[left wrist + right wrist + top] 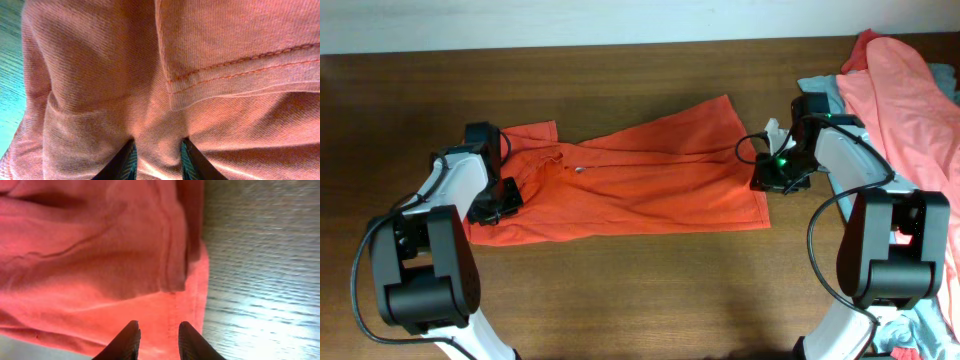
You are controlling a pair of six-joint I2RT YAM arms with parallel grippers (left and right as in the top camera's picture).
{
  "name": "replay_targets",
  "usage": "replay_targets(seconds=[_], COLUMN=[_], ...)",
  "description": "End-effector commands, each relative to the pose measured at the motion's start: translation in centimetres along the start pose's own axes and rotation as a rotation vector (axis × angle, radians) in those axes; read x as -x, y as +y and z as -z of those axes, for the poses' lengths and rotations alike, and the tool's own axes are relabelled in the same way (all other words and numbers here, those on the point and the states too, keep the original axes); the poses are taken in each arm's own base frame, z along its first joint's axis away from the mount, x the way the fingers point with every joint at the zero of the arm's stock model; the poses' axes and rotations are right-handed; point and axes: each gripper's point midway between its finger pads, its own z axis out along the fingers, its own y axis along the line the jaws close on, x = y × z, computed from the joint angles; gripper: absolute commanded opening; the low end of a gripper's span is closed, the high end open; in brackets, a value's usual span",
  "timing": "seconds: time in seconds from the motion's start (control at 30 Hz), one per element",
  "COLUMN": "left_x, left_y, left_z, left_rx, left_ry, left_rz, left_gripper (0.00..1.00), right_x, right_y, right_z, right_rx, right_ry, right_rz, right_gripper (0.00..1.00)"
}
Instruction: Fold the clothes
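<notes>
The left gripper [158, 152] rested on the orange-red T-shirt [640, 180] with its jaws part open, and cloth filled everything ahead of them. The right gripper [159, 335] straddled the shirt's hem, but whether it was grasping or loose could not be told. Table [260, 255] lay right of those jaws.

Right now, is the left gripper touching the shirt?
Touching. The left wrist view shows the left gripper resting on the shirt with its fingers apart.

Likely a robotics lab (white wall [570, 20] behind): a wooden table [620, 290] with left arm [425, 255] and right arm [890, 245].
</notes>
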Motion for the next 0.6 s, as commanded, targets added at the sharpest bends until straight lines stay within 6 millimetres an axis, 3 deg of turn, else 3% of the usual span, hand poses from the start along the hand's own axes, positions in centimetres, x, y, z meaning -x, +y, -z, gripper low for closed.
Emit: replay_targets(seconds=[0.0, 0.2, 0.27, 0.43, 0.57], left_x=[-3.8, -4.3, -4.7, -5.8, -7.1], left_y=[1.6, 1.7, 1.9, 3.2, 3.9], left_z=[-3.6, -3.5, -3.4, -3.1, -2.6], left_rx=[0.072, 0.077, 0.084, 0.150, 0.182], left_ry=[0.155, 0.173, 0.193, 0.233, 0.289], left_rz=[-0.020, -0.024, -0.028, -0.045, -0.058], left_gripper=[0.30, 0.31, 0.31, 0.31, 0.31], right_x=[-1.3, -4.8, -7.3, -11.1, -13.4], right_y=[0.4, -0.3, -2.1, -6.4, -7.7], right_z=[-0.6, -3.6, -5.2, -4.6, -4.2], right_rx=[0.042, 0.048, -0.029, -0.314, -0.372], right_ry=[0.036, 0.119, 0.187, 0.290, 0.346], right_rz=[0.001, -0.027, -0.061, -0.240, -0.309], right_gripper=[0.31, 0.31, 0.30, 0.26, 0.25])
